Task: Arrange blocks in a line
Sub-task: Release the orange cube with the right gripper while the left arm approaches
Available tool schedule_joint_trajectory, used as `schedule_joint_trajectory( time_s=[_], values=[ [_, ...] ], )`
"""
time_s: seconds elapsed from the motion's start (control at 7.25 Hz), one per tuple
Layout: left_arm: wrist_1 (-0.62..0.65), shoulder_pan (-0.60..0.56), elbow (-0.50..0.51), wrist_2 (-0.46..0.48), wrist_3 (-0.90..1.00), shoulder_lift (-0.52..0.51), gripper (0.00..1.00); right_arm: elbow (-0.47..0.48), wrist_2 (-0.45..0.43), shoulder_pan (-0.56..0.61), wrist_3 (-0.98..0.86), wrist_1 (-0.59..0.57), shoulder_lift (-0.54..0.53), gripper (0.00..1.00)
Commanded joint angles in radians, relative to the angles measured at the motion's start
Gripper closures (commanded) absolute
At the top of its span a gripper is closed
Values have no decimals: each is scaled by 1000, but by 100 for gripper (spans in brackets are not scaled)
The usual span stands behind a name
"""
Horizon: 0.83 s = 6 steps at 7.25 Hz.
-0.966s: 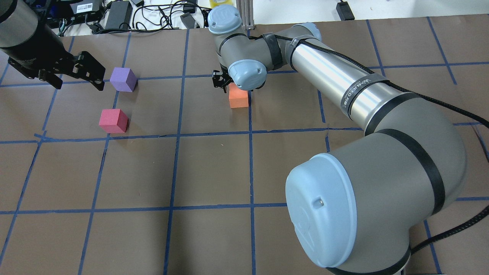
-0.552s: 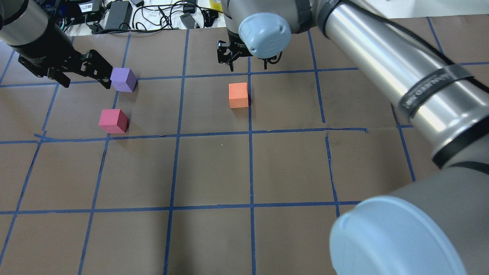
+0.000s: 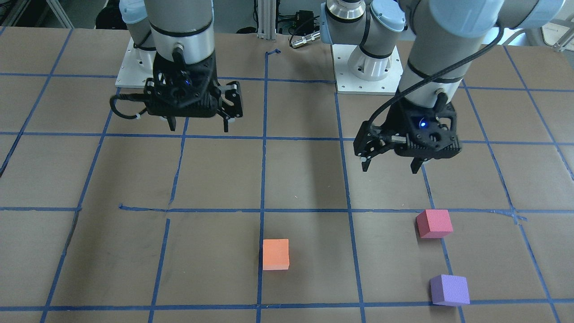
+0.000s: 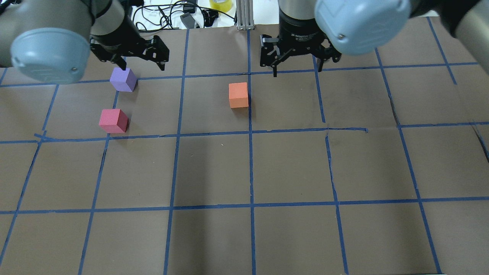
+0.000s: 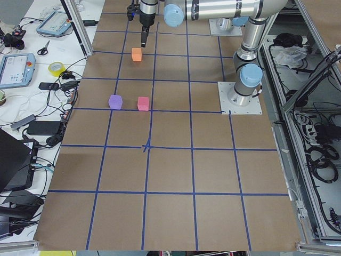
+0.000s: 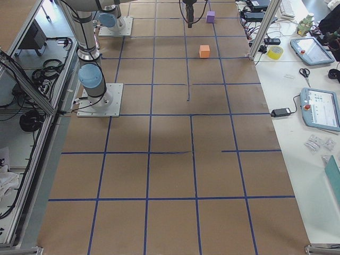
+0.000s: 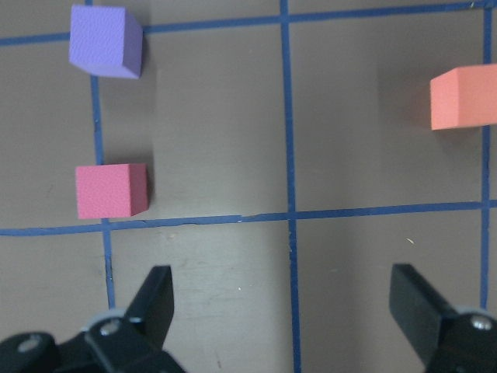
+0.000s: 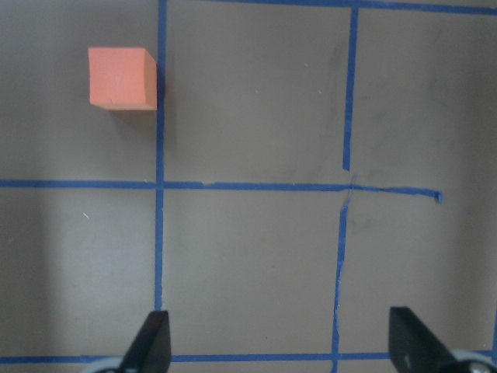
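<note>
Three foam blocks lie on the brown table. The orange block (image 4: 238, 95) (image 3: 276, 254) (image 8: 121, 78) sits near the middle. The pinkish-red block (image 4: 113, 120) (image 3: 433, 223) (image 7: 111, 190) and the purple block (image 4: 123, 79) (image 3: 449, 290) (image 7: 105, 41) sit on the left, the purple one farther from the robot. My left gripper (image 4: 143, 65) (image 3: 390, 168) (image 7: 283, 311) is open and empty, raised on the robot's side of those two. My right gripper (image 4: 296, 68) (image 3: 198, 128) (image 8: 279, 342) is open and empty, raised, to the right of the orange block.
Blue tape lines (image 4: 251, 152) split the table into squares. Cables, power bricks and a yellow tape roll (image 4: 221, 4) lie past the far edge. The two arm bases (image 3: 367, 67) stand at the robot's side. Tablets (image 6: 319, 109) lie on side benches.
My right gripper has risen off the orange block and moved right and toward the robot. My left gripper has come down a little and moved right, away from the purple block's left side. The blocks have not moved.
</note>
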Motion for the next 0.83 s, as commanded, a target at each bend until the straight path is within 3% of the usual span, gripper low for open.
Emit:
schedule_joint_trajectory(
  time_s=[0.0,0.41,0.69],
  values=[
    [142,-99,6,-9,-132,-126,0,108,3,-76,-19,-7,-128,0],
    [300,-151,35,-56,-264,-303,0,112,2,-98,-17,4,-128,0],
    [302,-188,125,-59,-337,-416,0,108,5,-106,-24,-6,-123,0]
  ],
)
